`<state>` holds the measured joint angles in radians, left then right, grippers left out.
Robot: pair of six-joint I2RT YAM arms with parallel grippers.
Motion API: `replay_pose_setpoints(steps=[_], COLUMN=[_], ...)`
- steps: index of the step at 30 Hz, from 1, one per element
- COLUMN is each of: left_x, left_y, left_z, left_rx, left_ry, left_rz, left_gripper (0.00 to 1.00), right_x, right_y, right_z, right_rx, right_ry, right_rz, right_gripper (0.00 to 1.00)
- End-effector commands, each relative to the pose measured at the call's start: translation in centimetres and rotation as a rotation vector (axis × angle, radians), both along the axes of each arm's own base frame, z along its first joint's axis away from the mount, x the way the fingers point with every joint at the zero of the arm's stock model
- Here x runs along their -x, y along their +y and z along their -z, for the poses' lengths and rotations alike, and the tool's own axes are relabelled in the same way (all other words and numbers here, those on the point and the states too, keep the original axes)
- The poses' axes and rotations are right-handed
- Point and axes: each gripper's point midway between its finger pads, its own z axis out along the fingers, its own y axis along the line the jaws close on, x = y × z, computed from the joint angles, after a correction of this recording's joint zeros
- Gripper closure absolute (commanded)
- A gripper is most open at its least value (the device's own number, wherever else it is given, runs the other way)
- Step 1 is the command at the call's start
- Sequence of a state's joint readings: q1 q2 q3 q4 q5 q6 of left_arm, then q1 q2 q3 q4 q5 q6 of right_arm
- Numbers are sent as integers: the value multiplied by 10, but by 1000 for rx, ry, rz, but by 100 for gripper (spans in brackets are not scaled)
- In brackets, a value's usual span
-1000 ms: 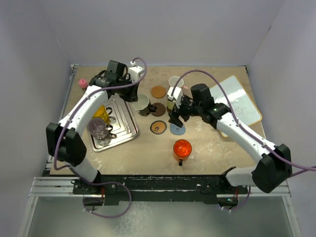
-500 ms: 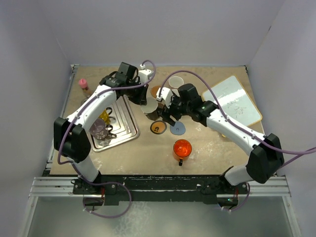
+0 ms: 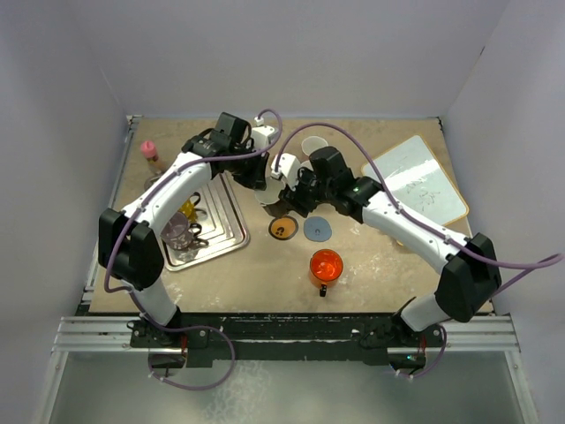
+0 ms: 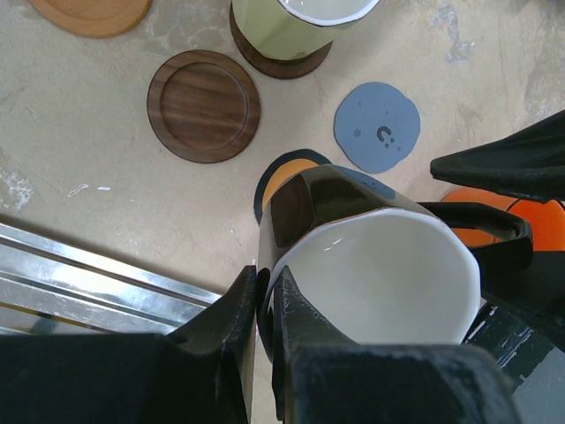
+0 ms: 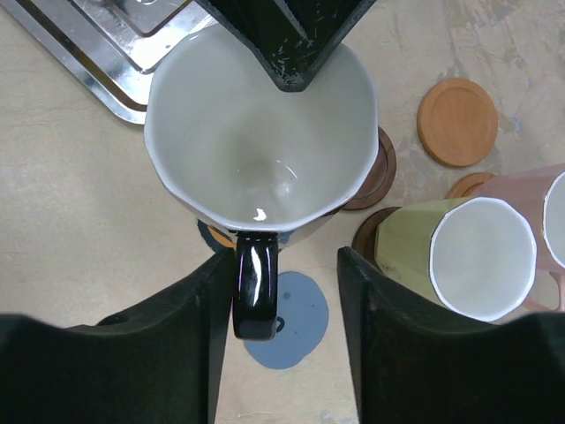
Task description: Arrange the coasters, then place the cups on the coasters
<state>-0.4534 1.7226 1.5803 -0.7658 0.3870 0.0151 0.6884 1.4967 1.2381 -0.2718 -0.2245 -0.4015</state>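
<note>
A black cup (image 4: pixel 371 265) with a white inside hangs above the black, orange-centred coaster (image 4: pixel 287 172). My left gripper (image 4: pixel 265 283) is shut on its rim, one finger inside and one outside. My right gripper (image 5: pixel 287 265) is open around the cup's black handle (image 5: pixel 256 291): the left finger is against it, the right one apart. A grey-blue coaster (image 5: pixel 296 327) lies below the handle. A pale green cup (image 5: pixel 459 252) stands on a dark brown coaster (image 4: pixel 265 62), with a pink cup (image 5: pixel 547 212) beside it. The red-orange cup (image 3: pixel 325 265) stands near the front.
A silver tray (image 3: pixel 225 234) on the left holds a purplish glass cup (image 3: pixel 174 231) and a yellow cup (image 3: pixel 184 205). Brown (image 4: pixel 203 106) and orange (image 5: pixel 457 121) coasters lie bare. A pink-capped bottle (image 3: pixel 150 152) stands far left, a white board (image 3: pixel 415 181) at the right.
My left arm carried the black cup right, over the coasters. My right arm swung left to it, and its jaws narrowed around the handle.
</note>
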Motion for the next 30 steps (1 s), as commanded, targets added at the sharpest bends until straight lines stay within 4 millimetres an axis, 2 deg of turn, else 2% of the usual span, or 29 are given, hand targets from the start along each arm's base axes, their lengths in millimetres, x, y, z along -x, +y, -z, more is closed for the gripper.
replay_pose_setpoints(steps=[1,5,11,14,17,21,22,24,26,30], left_x=[-9,-8,-7,-7,-6,-6,-5,-5,-4,-2], left_y=[-21,-23,-24,-24,-23,-22,-22,-22,-20,-18], left_z=[-42,-41,-41,-41,-40,-43,-43,-44,-46,-54], left_rx=[118,118,118,116,115,114,112,111,108,107], left_ry=[-85,-82,-78,-79,-80,-94,-97,-111,-126,-168], left_rz=[29,32,37,37,39,46,49,58,69,90], left_gripper=[97,97,97,97,97,97,97,97,93,76], right_x=[-6,-6,-6,-8,-9,-10,-6,-2,-2,3], right_y=[9,10,10,10,9,7,6,3,0,-8], right_z=[-18,-18,-11,-7,-7,-10,-8,-9,-10,-9], right_rx=[-22,-17,-3,6,12,15,18,7,8,16], right_ry=[-44,-42,-28,-23,-27,-41,-28,-24,-44,-73], right_rz=[-10,-14,-11,-7,0,4,-5,0,5,-5], right_gripper=[50,57,58,62,73,97,100,100,100,100])
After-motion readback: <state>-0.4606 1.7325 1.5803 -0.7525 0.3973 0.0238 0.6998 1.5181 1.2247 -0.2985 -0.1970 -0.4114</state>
